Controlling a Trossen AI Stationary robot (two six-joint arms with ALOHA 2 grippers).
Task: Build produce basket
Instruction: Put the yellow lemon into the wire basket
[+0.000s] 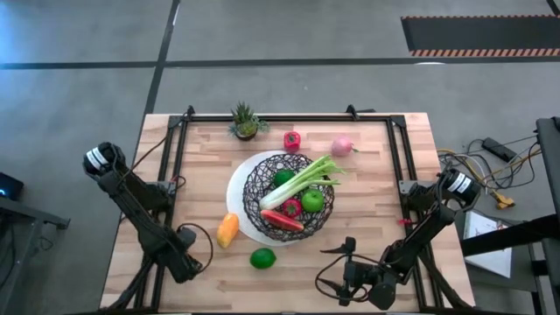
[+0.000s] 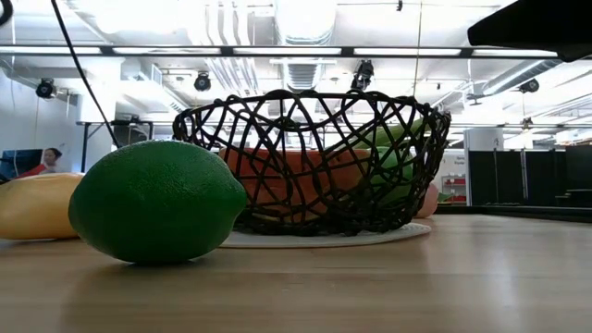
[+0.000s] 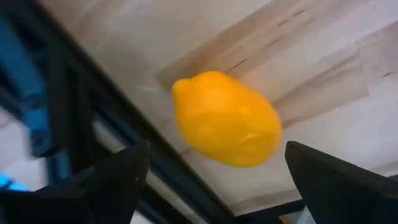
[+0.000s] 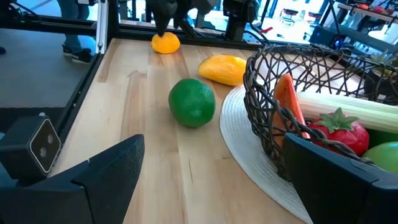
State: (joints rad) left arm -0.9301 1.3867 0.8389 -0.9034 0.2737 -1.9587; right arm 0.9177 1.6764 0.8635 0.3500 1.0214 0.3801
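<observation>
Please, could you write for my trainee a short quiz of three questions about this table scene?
1. True or false: the celery stalk lies inside the basket.
2. Which piece lies on the table nearest to the right claw? A: the green lime. B: the pink piece. C: the red piece.
3. Fill in: the left claw is ___, with the orange piece in front of it.

Key: 1 true; 2 A; 3 open.

Black wire basket (image 1: 262, 188) holding celery (image 1: 308, 175); lime (image 1: 262, 258), yellow fruit (image 1: 227, 230) beside it.
</observation>
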